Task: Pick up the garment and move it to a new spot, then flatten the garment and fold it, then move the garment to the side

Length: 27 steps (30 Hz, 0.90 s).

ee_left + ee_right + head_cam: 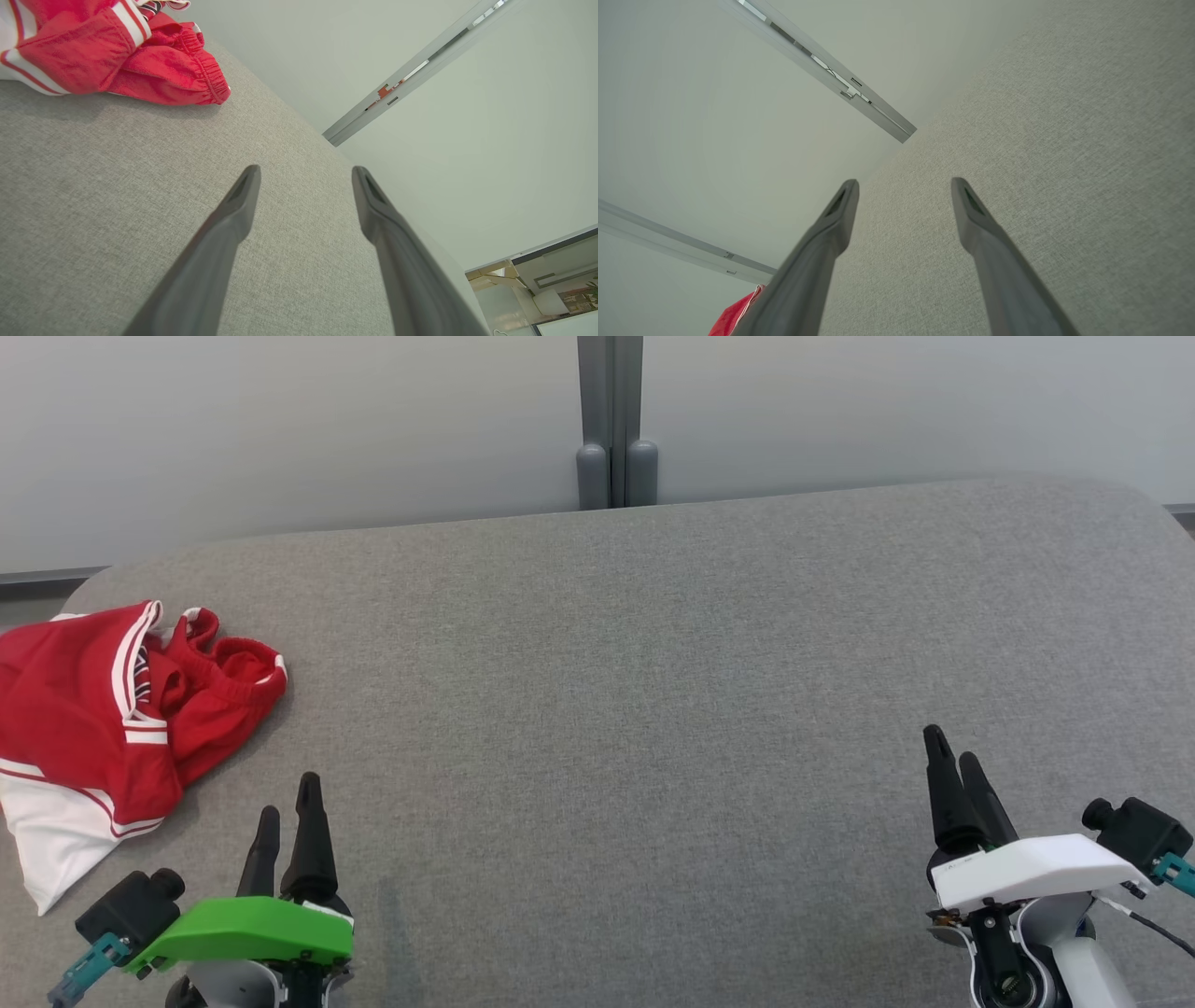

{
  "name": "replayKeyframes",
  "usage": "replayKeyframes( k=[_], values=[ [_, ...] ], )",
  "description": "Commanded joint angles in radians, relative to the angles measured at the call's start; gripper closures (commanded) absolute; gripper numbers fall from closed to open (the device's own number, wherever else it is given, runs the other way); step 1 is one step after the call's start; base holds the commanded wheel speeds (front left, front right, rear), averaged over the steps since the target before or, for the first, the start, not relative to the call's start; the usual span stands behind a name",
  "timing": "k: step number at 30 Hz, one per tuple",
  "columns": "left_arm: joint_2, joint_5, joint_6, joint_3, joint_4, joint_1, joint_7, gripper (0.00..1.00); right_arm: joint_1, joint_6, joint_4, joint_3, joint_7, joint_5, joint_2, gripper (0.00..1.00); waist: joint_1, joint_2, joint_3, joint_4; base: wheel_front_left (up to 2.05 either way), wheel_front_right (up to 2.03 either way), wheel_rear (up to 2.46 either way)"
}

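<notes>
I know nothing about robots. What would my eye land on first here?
The crumpled red garment with white stripes grabs the eye, bunched at the left edge of the grey fabric-covered table. Nearer the camera, the green-capped left end effector and white-capped right end effector stand open at the lower corners, holding nothing.

The grey bench (pixel 653 709) lies bare across the middle and right of the head view, and either of my grippers could sweep there unhindered. The obstacle is the crumpled red and white garment (pixel 103 709) at the left edge, up and left of my left gripper (pixel 288 793), with a strip of bare fabric between them. My right gripper (pixel 950 743), lower right, has bare bench all round it. Beyond the bench's far edge, pale wall panels (pixel 280 429) and a grey post (pixel 611 448) at top centre close off the reach.
</notes>
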Motion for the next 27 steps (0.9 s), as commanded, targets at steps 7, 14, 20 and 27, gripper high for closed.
replayKeyframes(
  k=[7,14,20,27],
  values=[
    [0.011,0.114,0.008,-0.012,-0.020,0.004,-0.028,0.00,-0.022,0.000,-0.017,0.011,-0.031,-0.111,-0.006,0.00,0.0000,0.0000,-0.001,0.004,0.00,0.00,0.00],
    [0.011,0.197,0.017,-0.019,-0.028,0.011,-0.047,0.00,-0.019,0.000,-0.016,0.024,-0.050,-0.184,-0.007,0.00,0.0000,0.0000,-0.003,0.007,0.00,0.00,0.00],
    [0.011,0.263,0.024,-0.024,-0.033,0.014,-0.065,0.00,-0.021,0.000,-0.019,0.034,-0.066,-0.250,-0.008,0.00,0.0000,0.0000,-0.003,0.010,0.00,0.00,0.00],
    [0.010,0.344,0.029,-0.031,-0.038,0.020,-0.086,0.00,-0.024,0.001,-0.019,0.044,-0.087,-0.336,-0.008,0.00,0.0000,0.0000,-0.002,0.011,0.00,0.00,0.00]
  ],
)
